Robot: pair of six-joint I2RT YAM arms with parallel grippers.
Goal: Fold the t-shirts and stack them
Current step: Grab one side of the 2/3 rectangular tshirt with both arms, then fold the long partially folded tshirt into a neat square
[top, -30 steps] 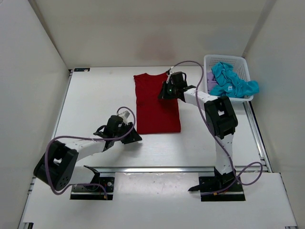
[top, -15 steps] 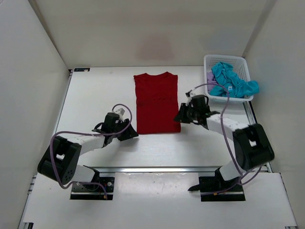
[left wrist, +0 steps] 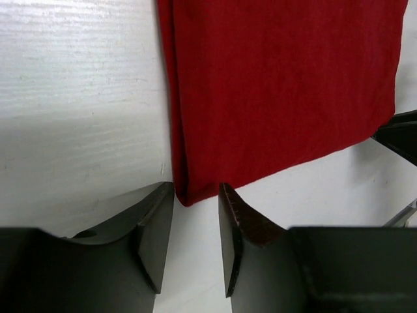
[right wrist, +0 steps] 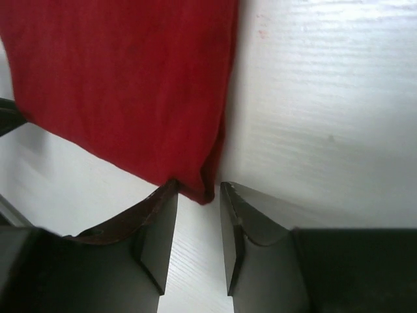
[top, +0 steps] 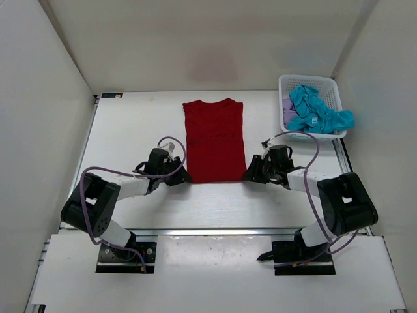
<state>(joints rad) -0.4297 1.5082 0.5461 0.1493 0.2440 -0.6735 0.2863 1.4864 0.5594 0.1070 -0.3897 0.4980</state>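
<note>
Tabletop: a white, flat tabletop (top: 130, 130) enclosed by pale walls is seen from above; the shirt and the basket are carried on it.

Dark red shirt: a dark red soft cloth t-shirt (top: 214, 140) is laid flat at the middle of the tabletop. It is folded into a long narrow rectangle, with its collar toward the far wall and its hem toward the arms. In the left wrist view the doubled left edge of the dark red shirt (left wrist: 280, 85) is shown. In the right wrist view its near right corner (right wrist: 130, 78) is shown.

Basket: a white plastic lattice basket (top: 284, 85) is set at the far right corner, well apart from the red shirt.

Teal shirt: a crumpled teal blue cloth t-shirt (top: 316, 111) is heaped in the basket and spills over its right rim.

Lavender shirt: a light lavender cloth t-shirt (top: 287, 112) is tucked against the basket's left wall, beside the teal one.

Left gripper (top: 179, 176): it is lowered to the tabletop at the hem's left corner. The jaws are parted about the corner (left wrist: 195, 195) and nothing is clamped.

Right gripper (top: 251, 175): it is lowered at the hem's right corner. The jaws are likewise parted, the corner tip lies between them (right wrist: 197, 195), and nothing is gripped.
</note>
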